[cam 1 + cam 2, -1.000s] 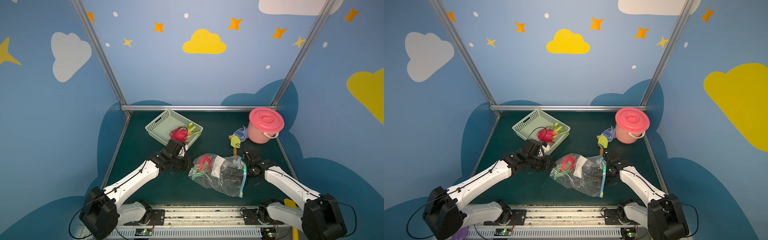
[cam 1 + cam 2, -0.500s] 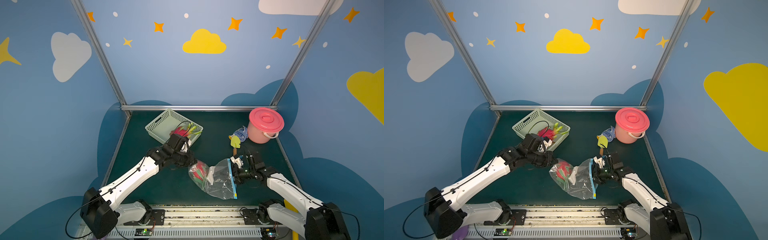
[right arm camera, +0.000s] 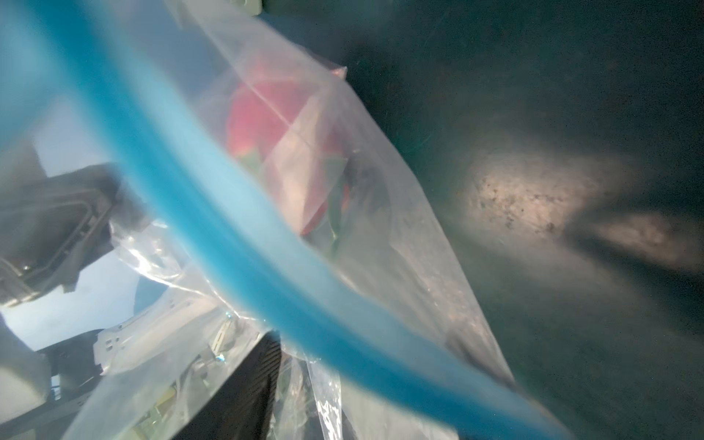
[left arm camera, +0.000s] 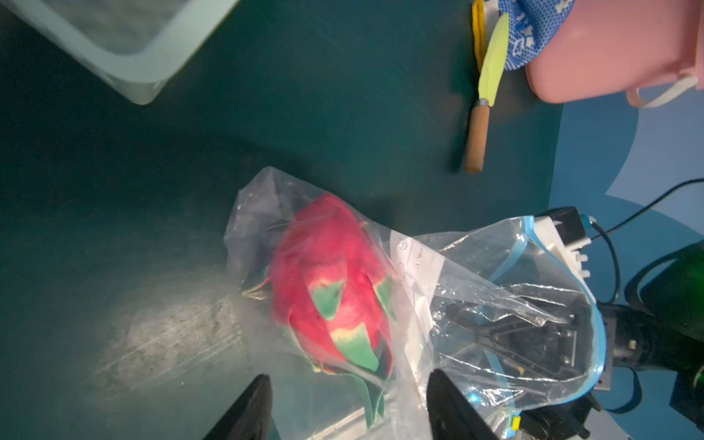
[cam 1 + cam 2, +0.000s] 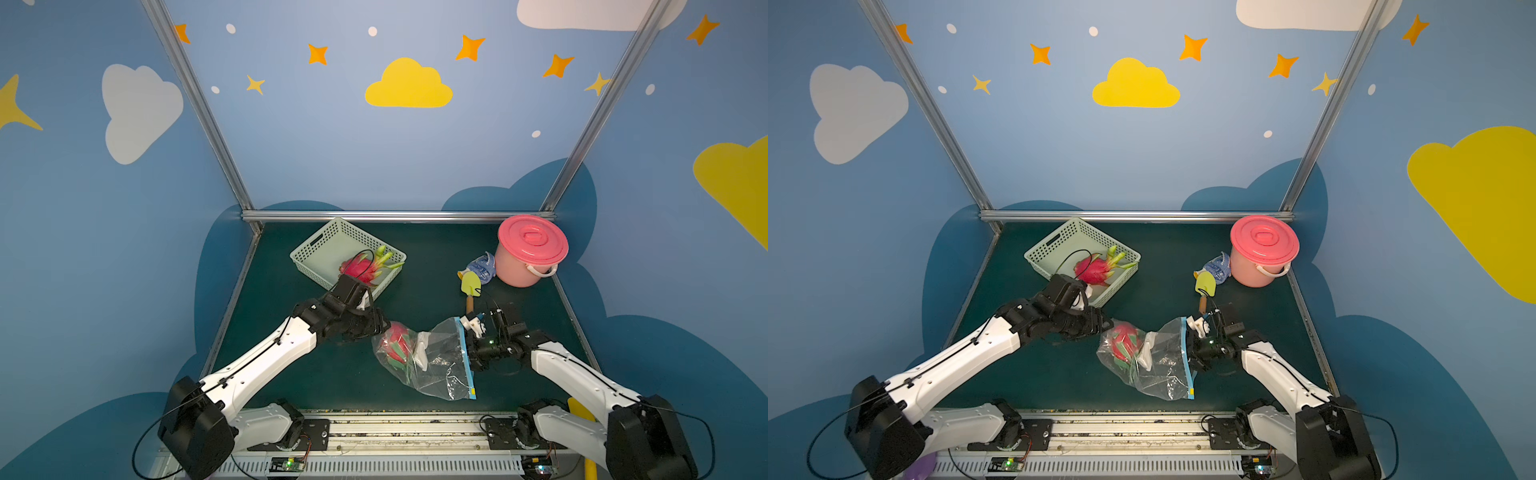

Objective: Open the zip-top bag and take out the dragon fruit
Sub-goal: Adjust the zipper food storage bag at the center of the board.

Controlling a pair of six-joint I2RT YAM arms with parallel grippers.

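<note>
Lower centre in a top view, the zip-top bag (image 5: 440, 370) lies on the table (image 5: 291, 374). The spread left pincer (image 5: 379, 328) is beside its dragon fruit (image 5: 397, 343), and the spread right pincer (image 5: 469, 351) is at its blue-edged mouth.

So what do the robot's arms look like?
The left arm and the right arm have smooth white shells with chunky black joints and a big black block at each elbow. Thin black cables run along them and loop out near the wrists. The left gripper ends in two black fingers. A tiny green light glows on the right wrist.
</note>
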